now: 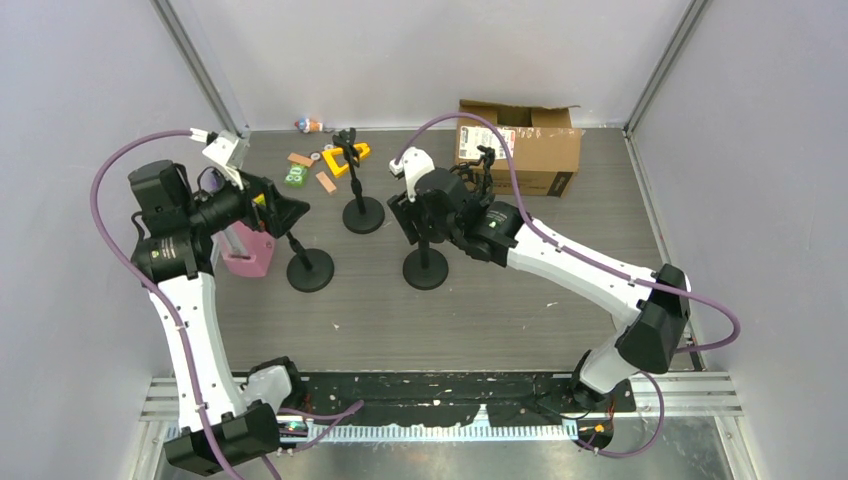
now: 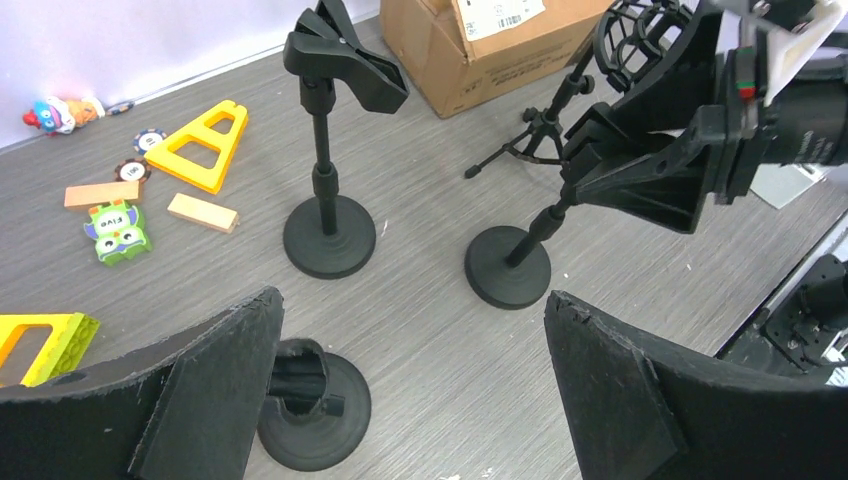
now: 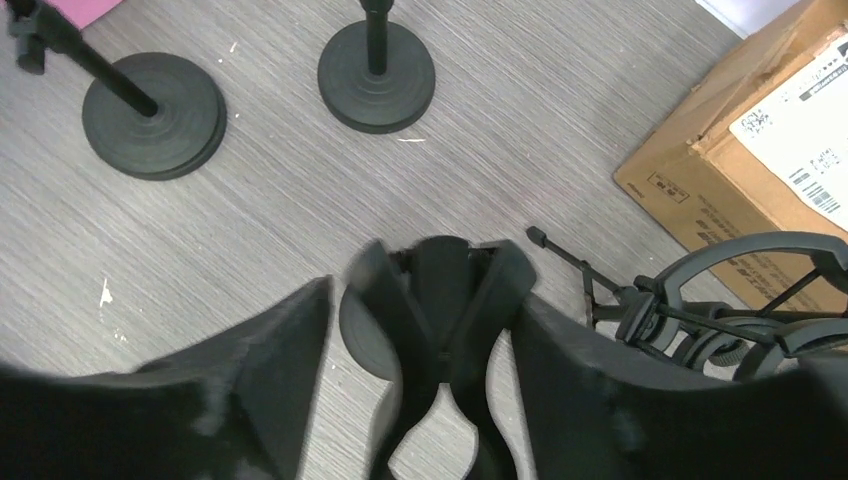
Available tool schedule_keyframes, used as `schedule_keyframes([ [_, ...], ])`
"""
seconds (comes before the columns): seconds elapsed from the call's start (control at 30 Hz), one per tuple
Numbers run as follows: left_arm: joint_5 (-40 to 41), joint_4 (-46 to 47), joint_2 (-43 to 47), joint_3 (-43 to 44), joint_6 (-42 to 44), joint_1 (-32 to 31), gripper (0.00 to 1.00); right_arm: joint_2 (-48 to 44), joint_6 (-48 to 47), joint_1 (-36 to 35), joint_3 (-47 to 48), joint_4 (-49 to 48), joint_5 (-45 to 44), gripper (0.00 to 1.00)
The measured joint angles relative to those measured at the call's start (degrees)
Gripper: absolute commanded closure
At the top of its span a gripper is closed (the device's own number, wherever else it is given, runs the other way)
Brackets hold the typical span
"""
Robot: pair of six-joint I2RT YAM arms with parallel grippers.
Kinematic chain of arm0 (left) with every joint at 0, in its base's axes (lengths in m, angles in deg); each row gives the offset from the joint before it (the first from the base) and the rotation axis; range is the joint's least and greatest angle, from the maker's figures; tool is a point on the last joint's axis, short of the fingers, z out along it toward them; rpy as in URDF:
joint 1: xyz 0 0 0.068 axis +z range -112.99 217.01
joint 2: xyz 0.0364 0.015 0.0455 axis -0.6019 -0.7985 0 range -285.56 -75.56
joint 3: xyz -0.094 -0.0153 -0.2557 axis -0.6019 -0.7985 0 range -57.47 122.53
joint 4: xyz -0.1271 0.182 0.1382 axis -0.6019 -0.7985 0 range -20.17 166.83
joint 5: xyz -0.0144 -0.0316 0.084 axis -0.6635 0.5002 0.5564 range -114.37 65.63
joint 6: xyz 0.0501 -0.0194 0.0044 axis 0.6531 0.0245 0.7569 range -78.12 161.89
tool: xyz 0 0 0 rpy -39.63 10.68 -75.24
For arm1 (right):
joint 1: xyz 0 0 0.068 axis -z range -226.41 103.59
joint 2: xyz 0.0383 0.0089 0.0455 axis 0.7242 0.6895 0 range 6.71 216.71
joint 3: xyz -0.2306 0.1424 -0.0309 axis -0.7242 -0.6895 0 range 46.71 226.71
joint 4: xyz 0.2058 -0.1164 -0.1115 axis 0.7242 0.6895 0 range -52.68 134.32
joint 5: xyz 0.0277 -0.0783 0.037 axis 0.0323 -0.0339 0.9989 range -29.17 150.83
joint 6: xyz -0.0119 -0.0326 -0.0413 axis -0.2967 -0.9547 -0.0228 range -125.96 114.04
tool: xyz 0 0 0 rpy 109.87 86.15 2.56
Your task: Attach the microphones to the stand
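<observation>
Three black stands with round bases stand on the grey table: a left one, a far one and a right one. My left gripper hangs open and empty above the left stand; its fingers are wide apart. My right gripper is open, with its fingers close on either side of the right stand's clip, a thin gap on the left. No microphone shows clearly. A pink holder sits half hidden under my left arm.
A cardboard box stands at the back right, with a black tripod shock mount in front of it. Toys lie at the back: a yellow triangle, wooden blocks and a green block. Grey walls close both sides.
</observation>
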Motion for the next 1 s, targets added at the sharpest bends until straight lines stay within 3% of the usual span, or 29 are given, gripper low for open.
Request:
schedule_keyframes([
  [0.03, 0.3, -0.5, 0.1, 0.5, -0.8, 0.0, 0.00, 0.2, -0.1, 0.0, 0.0, 0.0, 0.0, 0.54],
  [0.1, 0.7, -1.3, 0.1, 1.5, -1.8, 0.0, 0.00, 1.1, -0.2, 0.0, 0.4, 0.1, 0.0, 0.71],
  [0.17, 1.1, -1.7, 0.3, 2.6, -2.9, 0.0, 0.00, 2.4, 0.0, 0.0, 2.0, 0.4, 0.0, 0.81],
  [0.3, 1.9, -1.8, 0.8, 3.7, -5.2, 0.0, 0.01, 6.4, -0.2, 0.0, 7.5, 2.4, 0.5, 0.87],
  [0.77, 6.3, -1.3, 1.8, 2.8, -8.5, 0.0, 0.00, 14.2, 2.1, -3.3, 17.5, 0.6, 1.8, 0.88],
  [0.93, 7.1, -0.5, 2.1, 1.8, -8.5, 0.0, 0.00, 16.8, 3.1, -4.5, 17.5, -2.0, 1.5, 0.82],
  [1.0, 7.4, -0.1, 2.1, 1.0, -8.5, 0.0, 0.00, 17.5, 3.4, -4.8, 17.1, -3.6, 1.2, 0.71],
])
